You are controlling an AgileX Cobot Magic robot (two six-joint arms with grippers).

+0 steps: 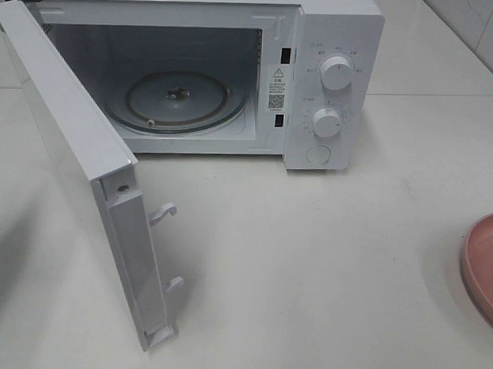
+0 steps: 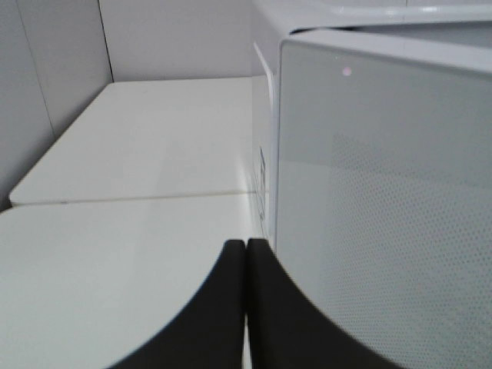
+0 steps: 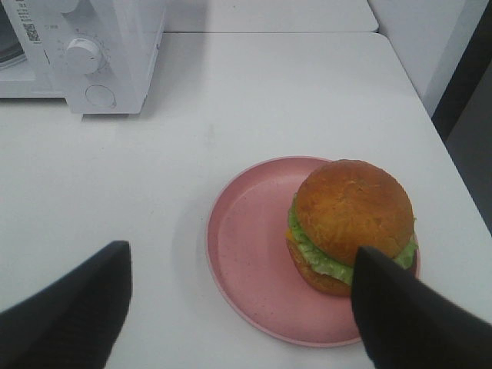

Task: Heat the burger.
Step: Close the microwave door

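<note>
Exterior high: white box microwave [image 1: 331, 82] on white bench [image 1: 324, 268], hinged door [image 1: 85, 171] swung wide, round glass turntable [image 1: 178, 101] bare inside. Pink round plate [image 1: 485, 266] well right of microwave, cut by frame edge; open bench between. No arm visible.

Left wrist: left pincer [image 2: 245, 307] pressed together, close beside microwave door's outer face.

Right wrist: right pincer [image 3: 238, 307] spread wide, above plate; golden-bun burger with green lettuce [image 3: 350, 223] sits on plate's outer half, away from microwave, one fingertip [image 3: 400, 315] overlapping its edge.

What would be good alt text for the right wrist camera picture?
A burger with a golden-brown bun and green lettuce sits on a pink plate on a white table, off toward one side of the plate. The right gripper hangs above with its dark jaws open, and a white microwave stands beyond.
</note>
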